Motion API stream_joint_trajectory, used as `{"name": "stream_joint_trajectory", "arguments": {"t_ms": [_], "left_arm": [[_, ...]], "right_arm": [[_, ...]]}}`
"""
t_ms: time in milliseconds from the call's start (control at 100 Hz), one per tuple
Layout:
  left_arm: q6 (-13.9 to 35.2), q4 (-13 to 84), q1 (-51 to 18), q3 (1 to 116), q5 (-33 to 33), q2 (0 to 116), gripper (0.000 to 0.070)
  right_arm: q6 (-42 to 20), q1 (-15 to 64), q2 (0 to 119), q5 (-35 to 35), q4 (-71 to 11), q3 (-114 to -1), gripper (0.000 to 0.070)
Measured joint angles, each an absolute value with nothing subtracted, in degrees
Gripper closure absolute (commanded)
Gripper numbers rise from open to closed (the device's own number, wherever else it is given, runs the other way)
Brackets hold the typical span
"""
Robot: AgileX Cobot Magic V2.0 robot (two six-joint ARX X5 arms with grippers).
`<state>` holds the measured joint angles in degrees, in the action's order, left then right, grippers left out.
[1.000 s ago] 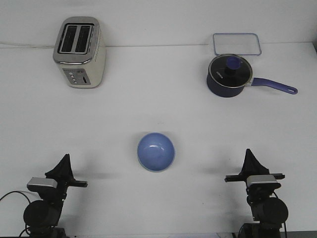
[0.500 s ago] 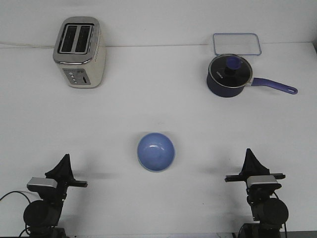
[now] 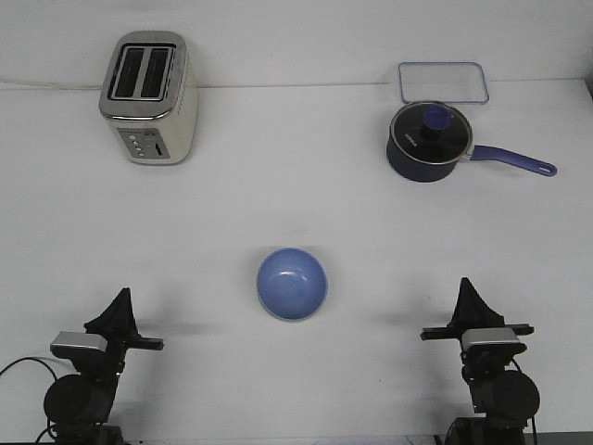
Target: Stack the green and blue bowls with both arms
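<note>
A light blue bowl (image 3: 292, 284) sits upright near the middle of the white table (image 3: 296, 204), with nothing inside it. A thin pale edge runs along its near rim, and I cannot tell whether that is the green bowl beneath it. No separate green bowl shows. My left gripper (image 3: 119, 298) rests low at the near left, well apart from the bowl. Its fingers meet in a single point and hold nothing. My right gripper (image 3: 466, 287) rests the same way at the near right, shut and holding nothing.
A cream and silver toaster (image 3: 149, 98) stands at the far left. At the far right is a dark navy saucepan (image 3: 428, 141) with a glass lid and a purple handle. A clear rectangular container lid (image 3: 443, 82) lies behind it.
</note>
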<state>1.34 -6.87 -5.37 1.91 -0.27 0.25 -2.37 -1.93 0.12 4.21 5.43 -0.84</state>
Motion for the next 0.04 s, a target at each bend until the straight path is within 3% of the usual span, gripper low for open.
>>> {"name": "stream_joint_trajectory", "arguments": {"t_ms": [40], "left_arm": [[1.34, -6.87, -5.37, 1.91, -0.27, 0.25, 0.0689]], "right_arm": [[-2.37, -1.93, 0.12, 4.21, 5.45, -0.84, 0.07]]}}
